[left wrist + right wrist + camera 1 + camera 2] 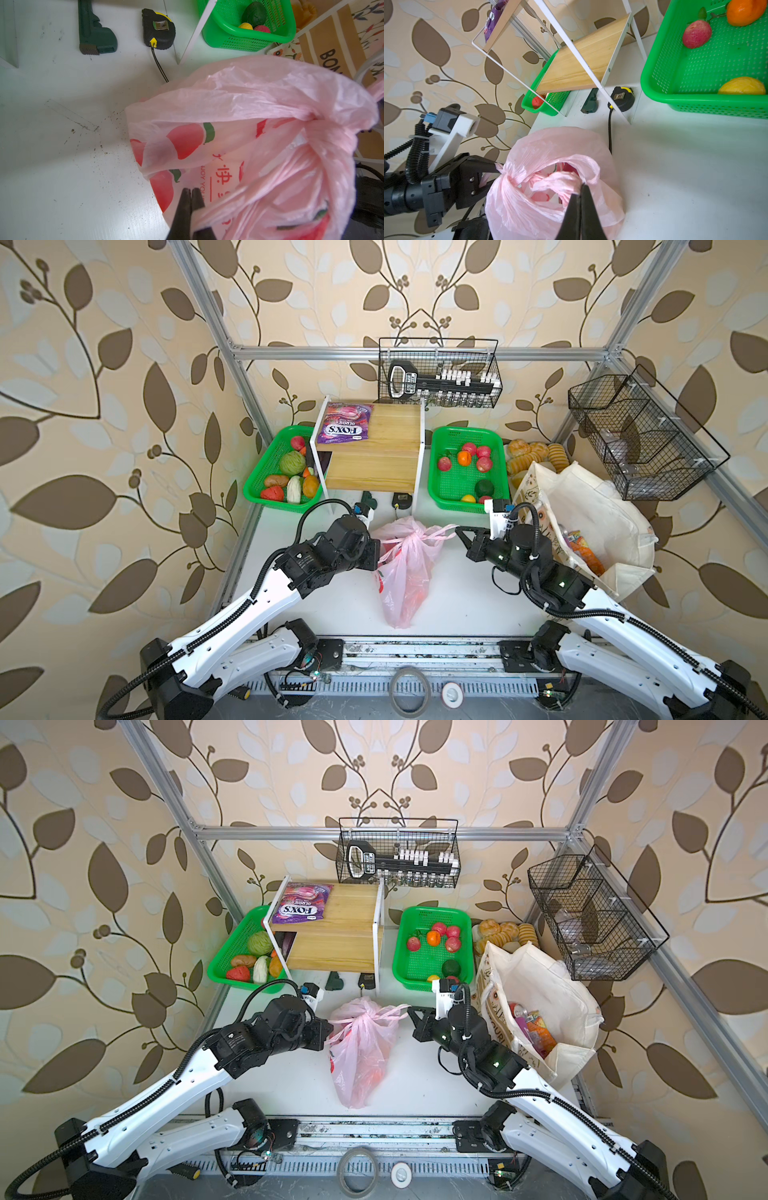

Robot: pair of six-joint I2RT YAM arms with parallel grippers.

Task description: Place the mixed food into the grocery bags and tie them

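Far left: green basket (254, 485) of produce, beside the wooden shelf (382, 460) that carries the purple FOX'S packet (343, 425). Neither is part of the load.

Left pincer (190, 190): jaws shut, no gap visible. In the left wrist view a strip of handle from the pink bag (249, 99) runs out from between the fingers. The right wrist view shows the same pincer with a pink tail nipped at its tip. Reads as a firm pinch on one handle end.

Centre: the pink bag lies on the table (457, 597), mouth toward the shelf, neck gathered into a twist (315, 123). Red and orange shapes show through the film; cannot tell which fruit is which.

Right pincer (581, 188): jaws likewise closed flat, gripping the other handle end. That end stretches from the neck toward it in both top views.

Judgement: the two ends are held on opposite sides of the neck so that pulling apart cinches the tie, with the bag's contents as anchor. Full knot or single crossover: cannot tell. The film is thin, so it may tear or slip under a hard pull.

Right: second green basket (434, 489), then the canvas tote (598, 506) standing open just beside the right arm. Inside it are an orange packet (542, 1038) and a red can (516, 1009). No tie visible on the tote.
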